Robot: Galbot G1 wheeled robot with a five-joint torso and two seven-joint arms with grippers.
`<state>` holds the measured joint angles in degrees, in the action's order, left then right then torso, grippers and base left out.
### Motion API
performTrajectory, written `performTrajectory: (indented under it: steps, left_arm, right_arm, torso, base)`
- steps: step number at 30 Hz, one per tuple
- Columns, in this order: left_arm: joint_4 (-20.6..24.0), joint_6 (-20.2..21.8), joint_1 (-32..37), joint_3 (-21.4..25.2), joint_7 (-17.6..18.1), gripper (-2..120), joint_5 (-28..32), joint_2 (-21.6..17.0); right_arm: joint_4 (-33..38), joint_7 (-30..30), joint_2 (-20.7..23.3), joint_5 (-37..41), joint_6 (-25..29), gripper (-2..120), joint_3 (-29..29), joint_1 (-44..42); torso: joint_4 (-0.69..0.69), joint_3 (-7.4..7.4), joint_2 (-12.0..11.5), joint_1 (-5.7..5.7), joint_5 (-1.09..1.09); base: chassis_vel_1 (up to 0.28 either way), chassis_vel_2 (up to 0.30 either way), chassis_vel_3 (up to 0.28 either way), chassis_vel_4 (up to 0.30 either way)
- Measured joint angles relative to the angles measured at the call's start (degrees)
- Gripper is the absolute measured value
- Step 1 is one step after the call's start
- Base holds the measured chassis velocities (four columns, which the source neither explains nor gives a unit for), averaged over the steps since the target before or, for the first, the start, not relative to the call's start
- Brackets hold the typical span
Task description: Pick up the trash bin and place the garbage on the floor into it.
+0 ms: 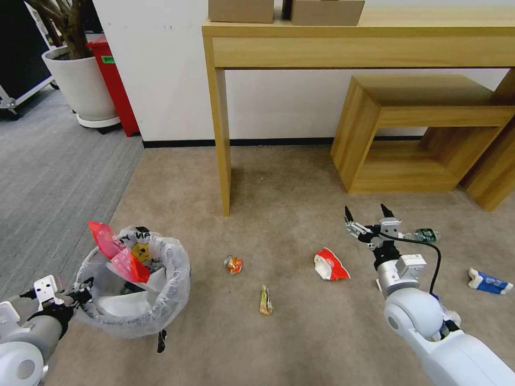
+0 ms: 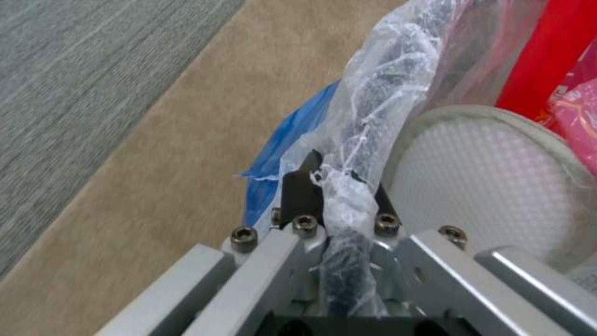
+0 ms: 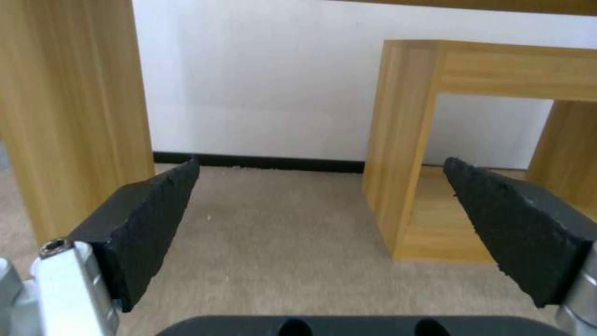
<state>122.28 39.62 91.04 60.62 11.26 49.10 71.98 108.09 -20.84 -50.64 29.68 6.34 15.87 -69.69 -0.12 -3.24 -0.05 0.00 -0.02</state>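
Head view: trash bin (image 1: 134,289) near the beige floor's (image 1: 300,343) left edge, holding a red bag (image 1: 119,257); wrappers (image 1: 331,265) lie mid-floor. Left wrist view: left pincer (image 2: 339,205) pinches the bin's bagged rim. Right wrist view: right pincer (image 3: 320,219) spread wide above carpet.

Trash bin (image 1: 161,300) white wall mostly hidden under crinkly liner. Small bottle (image 1: 426,235) partly behind right gripper (image 1: 366,213); label unreadable. Two cardboard boxes (image 1: 241,9) and potted plant (image 1: 80,80) cut off by top edge. Printing on wrappers (image 1: 265,300) too small to read.
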Motion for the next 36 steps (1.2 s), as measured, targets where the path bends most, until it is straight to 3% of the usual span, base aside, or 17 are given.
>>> performTrajectory:
  steps: [9,13,17,18,23,29,34,36]
  left_arm:
    - [-0.6,-0.2,-0.2,-0.4,-0.3,1,-0.3,0.2]
    - [-0.9,-0.4,-0.3,-0.7,-0.7,1,-0.8,0.7]
    - [-1.6,-0.5,-0.8,-1.1,-0.8,1,-1.3,1.0]
    - [-1.6,-0.5,-0.8,-1.1,-0.8,1,-1.3,1.0]
    - [-2.2,-0.5,-1.4,-1.5,-0.8,1,-1.7,1.3]
    - [-2.7,-0.5,-1.8,-2.1,-0.8,1,-2.6,2.1]
    - [-3.6,-0.7,-2.1,-2.2,-0.9,1,-3.6,3.1]
    - [-3.7,-0.7,-2.1,-2.2,-0.9,1,-3.6,3.2]
  right_arm:
    - [-0.6,-0.3,-0.4,0.2,0.0,100,-1.1,1.1]
    - [-0.2,-1.5,-0.4,2.0,-2.6,100,-2.2,2.0]
    - [3.6,-5.3,0.4,11.0,-11.3,100,-4.4,1.8]
    - [3.6,-5.3,0.4,11.0,-11.3,100,-4.4,1.8]
    - [6.9,-11.5,2.2,25.4,-20.3,100,-8.4,2.7]
    - [6.5,-15.6,3.4,33.6,-26.8,100,-13.0,5.5]
    - [2.9,-20.7,2.3,43.9,-34.9,100,-23.1,12.1]
    - [2.4,-21.4,1.9,45.0,-35.7,100,-24.4,12.8]
  torso:
    - [0.0,0.01,0.0,0.0,0.03]
    - [0.0,0.02,0.0,0.0,0.01]
    - [0.0,0.01,0.0,0.0,0.01]
    - [0.0,0.01,0.0,0.0,0.01]
    - [0.0,0.02,0.0,0.0,0.02]
    - [0.0,0.01,0.0,0.0,0.01]
    - [0.01,0.01,0.0,0.0,0.01]
    - [0.01,0.01,0.0,0.0,0.01]
  base:
    - [-0.059,0.075,0.054,-0.064]
    - [0.017,-0.027,-0.012,0.019]
    - [0.0,0.0,0.0,0.0]
    - [0.0,0.0,0.0,0.0]
    - [0.0,0.0,0.0,0.0]
    - [0.0,0.0,0.0,0.0]
    - [0.0,0.0,0.0,0.0]
    - [0.0,0.0,0.0,0.0]
